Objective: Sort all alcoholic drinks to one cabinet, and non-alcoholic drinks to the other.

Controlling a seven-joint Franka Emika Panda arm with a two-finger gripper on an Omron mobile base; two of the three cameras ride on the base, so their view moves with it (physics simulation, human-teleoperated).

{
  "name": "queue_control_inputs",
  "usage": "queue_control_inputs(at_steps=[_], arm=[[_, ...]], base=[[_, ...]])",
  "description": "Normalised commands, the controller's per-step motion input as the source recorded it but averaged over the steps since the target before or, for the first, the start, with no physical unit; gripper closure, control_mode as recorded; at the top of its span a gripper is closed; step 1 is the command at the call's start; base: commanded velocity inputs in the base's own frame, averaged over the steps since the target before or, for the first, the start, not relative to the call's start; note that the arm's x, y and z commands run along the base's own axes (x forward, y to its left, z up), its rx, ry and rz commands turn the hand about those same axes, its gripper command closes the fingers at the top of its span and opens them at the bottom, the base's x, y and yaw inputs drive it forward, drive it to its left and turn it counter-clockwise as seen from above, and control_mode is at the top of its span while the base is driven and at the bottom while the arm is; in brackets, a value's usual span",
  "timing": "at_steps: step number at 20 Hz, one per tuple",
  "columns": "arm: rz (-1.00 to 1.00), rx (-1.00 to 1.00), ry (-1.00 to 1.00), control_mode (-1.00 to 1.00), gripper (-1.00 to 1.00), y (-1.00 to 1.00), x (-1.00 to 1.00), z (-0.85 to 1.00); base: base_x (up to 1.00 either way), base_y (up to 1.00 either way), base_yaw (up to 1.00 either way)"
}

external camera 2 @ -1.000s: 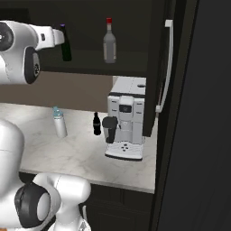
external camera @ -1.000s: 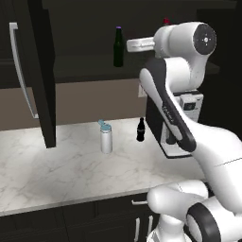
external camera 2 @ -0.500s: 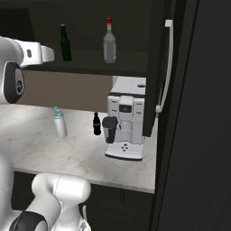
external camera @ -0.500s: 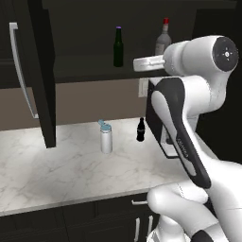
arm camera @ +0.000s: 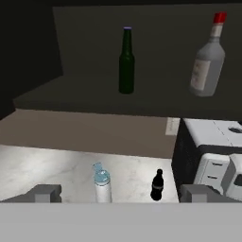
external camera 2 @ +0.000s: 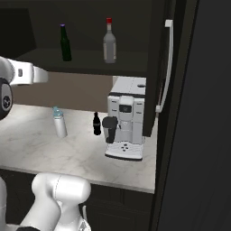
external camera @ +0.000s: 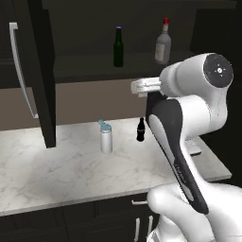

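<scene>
On the open upper cabinet's shelf (arm camera: 94,101) stand the dark green beer bottle (arm camera: 126,61) (external camera: 118,46) (external camera 2: 66,43) and, to its right, the clear-grey liquor bottle (arm camera: 207,56) (external camera: 163,42) (external camera 2: 108,41) with a red cap. Down on the marble counter are the white flask (arm camera: 101,182) (external camera: 106,137) (external camera 2: 59,122) and the small black cola bottle (arm camera: 158,185) (external camera: 140,130) (external camera 2: 96,124). My gripper (arm camera: 121,193) is open with nothing between its tips. It hangs in the air back from the shelf, below the beer bottle's height, and looks at both shelf and counter.
The left cabinet door (external camera: 40,71) stands swung open over the counter, its silver handle (external camera: 21,71) facing out. On the right, another open dark door (external camera 2: 168,67) stands beside a white coffee machine (external camera 2: 127,117). Bare marble counter (external camera: 56,165) lies left of the flask.
My hand has drawn back and down from the green beer bottle on the shelf, and the arm's upper joint has swung right. The bottles have not moved. The gripper stays open.
</scene>
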Motion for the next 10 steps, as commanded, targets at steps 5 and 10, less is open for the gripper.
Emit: queue_control_inputs(at_steps=[5, 10], arm=[[-0.19, 0.0, 0.02, -1.0, -1.0, 0.32, -0.11, -0.4], [-0.21, 0.0, 0.0, -1.0, -1.0, 0.26, 0.0, -0.36]], base=[[0.0, 0.0, 0.0], [0.0, 0.0, 0.0]])
